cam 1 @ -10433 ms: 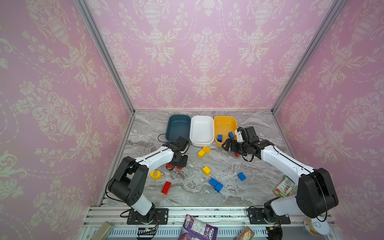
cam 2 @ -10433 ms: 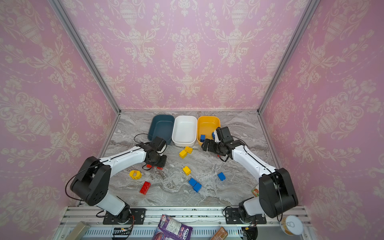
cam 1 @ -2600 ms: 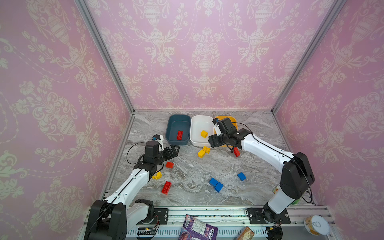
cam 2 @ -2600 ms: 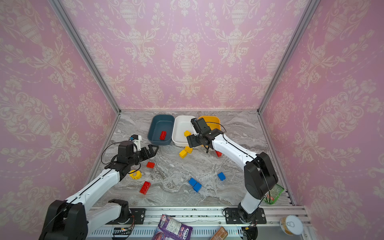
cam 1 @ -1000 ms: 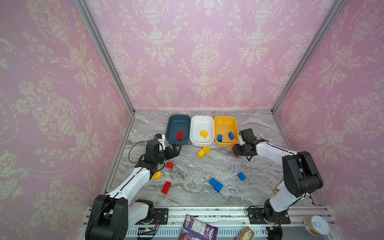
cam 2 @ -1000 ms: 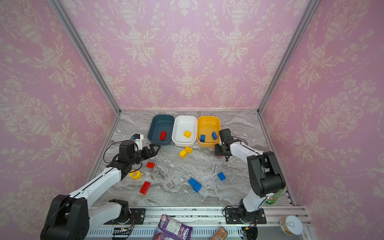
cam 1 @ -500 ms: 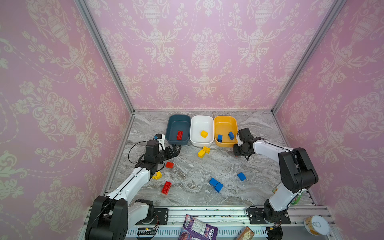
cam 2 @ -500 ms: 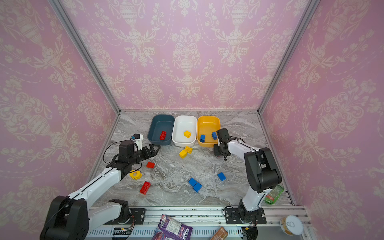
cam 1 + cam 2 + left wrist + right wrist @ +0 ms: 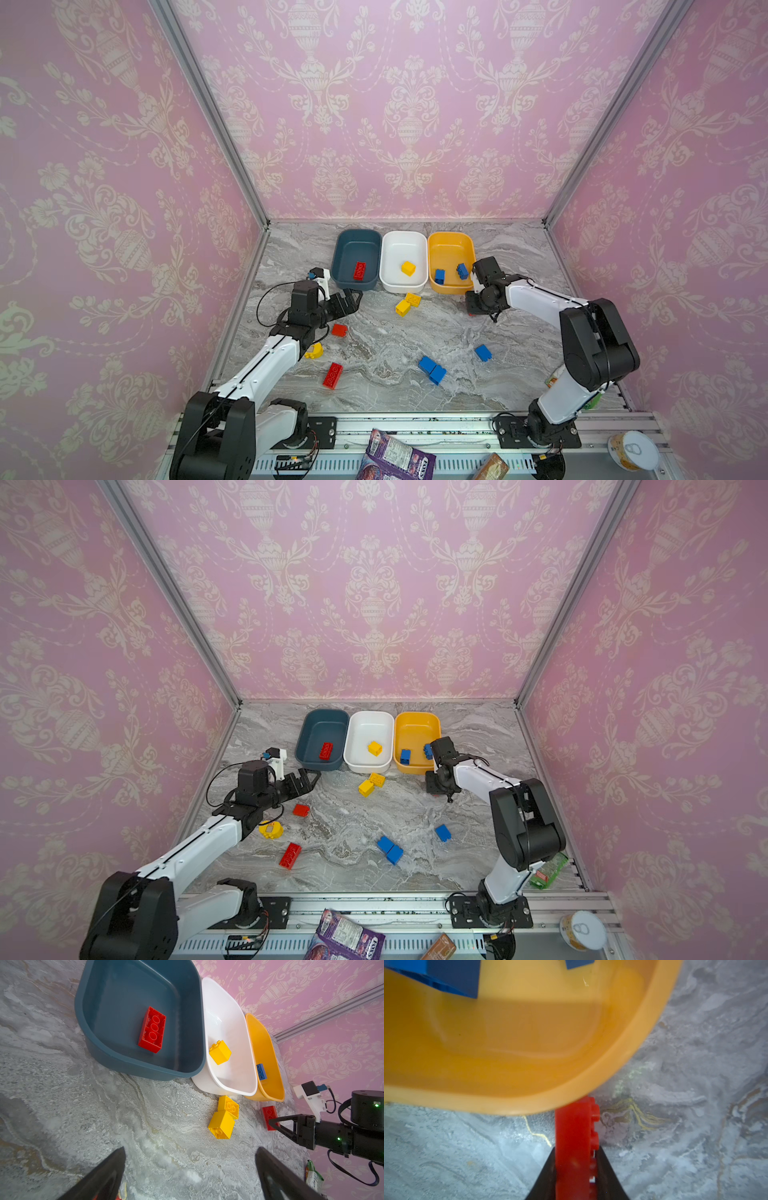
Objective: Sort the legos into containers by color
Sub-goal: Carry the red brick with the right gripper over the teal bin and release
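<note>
Three containers stand in a row at the back: teal tub (image 9: pixel 353 251) holding a red brick (image 9: pixel 359 271), white tub (image 9: pixel 405 249) holding a yellow brick (image 9: pixel 408 268), yellow-orange tub (image 9: pixel 451 249) holding two blue bricks (image 9: pixel 439 276). My right gripper (image 9: pixel 575 1167) is shut on a red brick (image 9: pixel 574 1136) standing on edge just in front of the orange tub's near right corner (image 9: pixel 591 1084). My left gripper (image 9: pixel 190 1150) hangs open and empty over bare marble, left of two yellow bricks (image 9: pixel 223 1122). Loose legos: small red (image 9: pixel 339 330), round yellow (image 9: pixel 314 352), long red (image 9: pixel 333 375), blue pair (image 9: pixel 432 369), single blue (image 9: pixel 483 353).
Pink walls close in the marble table on three sides. A purple snack packet (image 9: pixel 395 455) and a tin can (image 9: pixel 633 451) lie on the front rail. A green packet (image 9: pixel 548 870) sits beside the right arm's base.
My right gripper's jaws have closed onto the red brick by the orange tub. The left arm has risen and its gripper has opened.
</note>
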Robot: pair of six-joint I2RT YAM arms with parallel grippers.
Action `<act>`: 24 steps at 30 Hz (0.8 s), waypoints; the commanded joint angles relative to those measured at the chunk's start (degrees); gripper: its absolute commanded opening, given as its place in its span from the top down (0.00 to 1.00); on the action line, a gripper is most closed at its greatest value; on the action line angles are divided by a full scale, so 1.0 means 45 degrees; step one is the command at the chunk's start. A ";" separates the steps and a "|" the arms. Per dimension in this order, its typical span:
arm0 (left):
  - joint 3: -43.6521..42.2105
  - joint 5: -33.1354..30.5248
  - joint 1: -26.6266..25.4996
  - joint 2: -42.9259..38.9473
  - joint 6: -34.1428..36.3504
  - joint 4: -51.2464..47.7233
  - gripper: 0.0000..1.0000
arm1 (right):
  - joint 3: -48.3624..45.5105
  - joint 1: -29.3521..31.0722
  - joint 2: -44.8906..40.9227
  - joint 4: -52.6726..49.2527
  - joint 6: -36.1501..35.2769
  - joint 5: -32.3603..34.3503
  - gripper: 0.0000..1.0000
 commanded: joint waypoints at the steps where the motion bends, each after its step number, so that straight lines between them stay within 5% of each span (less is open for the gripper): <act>1: 0.0199 0.0269 0.0052 -0.0130 -0.0038 -0.0127 0.01 | 0.0118 0.0286 -0.0851 -0.0756 0.0156 0.0114 0.78; 13: -0.0060 0.0307 0.0064 -0.0139 -0.0111 0.0169 0.01 | 0.1167 0.2392 -0.2169 -0.1542 0.0457 -0.0287 0.78; 24: -0.0616 0.0155 0.0063 -0.0696 -0.0353 0.0287 0.01 | 0.4952 0.4082 0.0268 -0.0255 0.0316 -0.1474 0.78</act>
